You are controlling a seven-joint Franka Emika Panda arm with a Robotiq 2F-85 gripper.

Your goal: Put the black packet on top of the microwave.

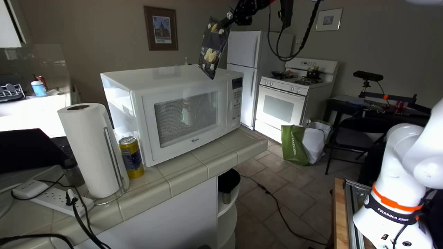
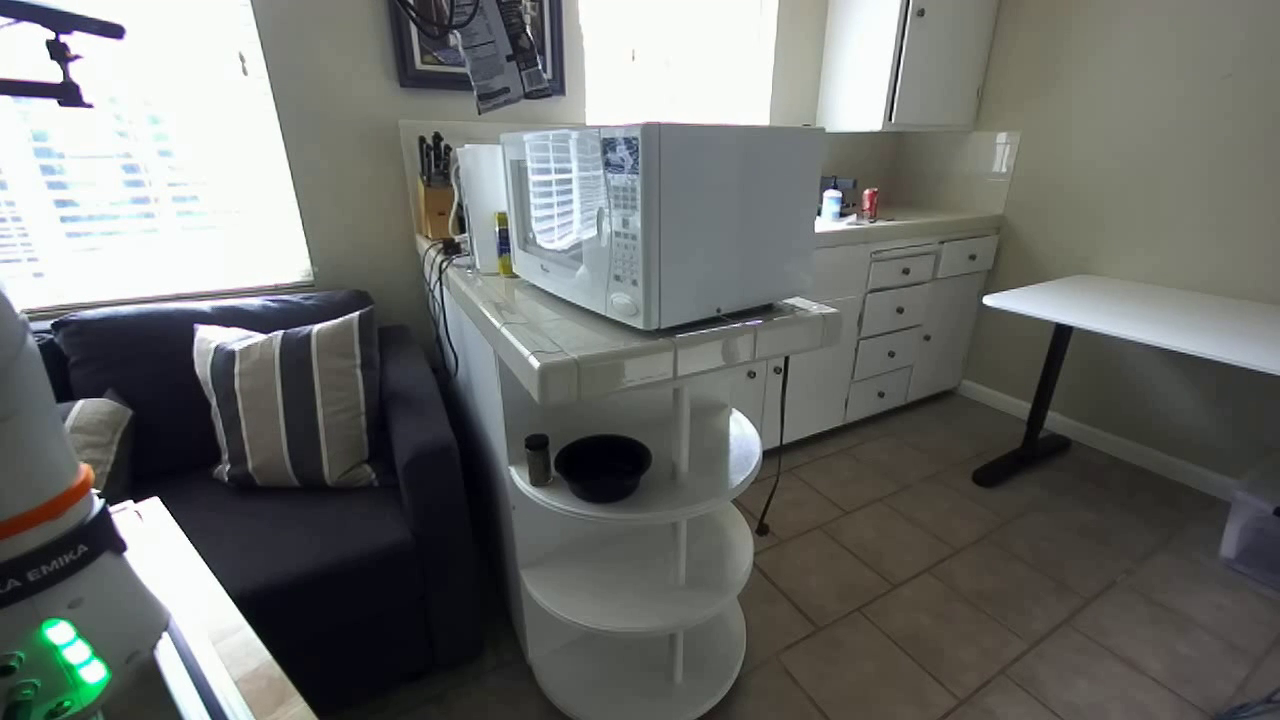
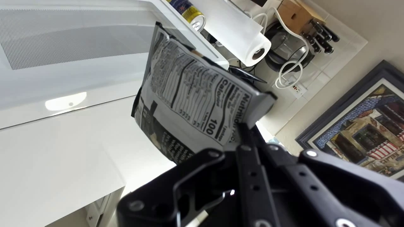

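Observation:
My gripper (image 1: 226,21) is shut on the upper end of the black packet (image 1: 213,48), which hangs tilted in the air with yellowish pictures on its front. In the wrist view the fingertips (image 3: 249,127) pinch one edge of the packet (image 3: 192,97), whose grey printed back shows. The white microwave (image 1: 155,79) stands on the tiled counter. In an exterior view the packet's lower end overlaps the microwave's top front edge. In an exterior view the packet (image 2: 492,60) hangs above and to the door side of the microwave (image 2: 735,220); the gripper is out of view there.
A yellow can (image 1: 131,157) and a paper towel roll (image 1: 91,148) stand beside the microwave. A knife block (image 2: 436,208) is farther along the counter (image 2: 600,350). A framed picture (image 3: 363,132) hangs on the wall. A fridge (image 1: 242,50) and stove (image 1: 282,107) stand behind.

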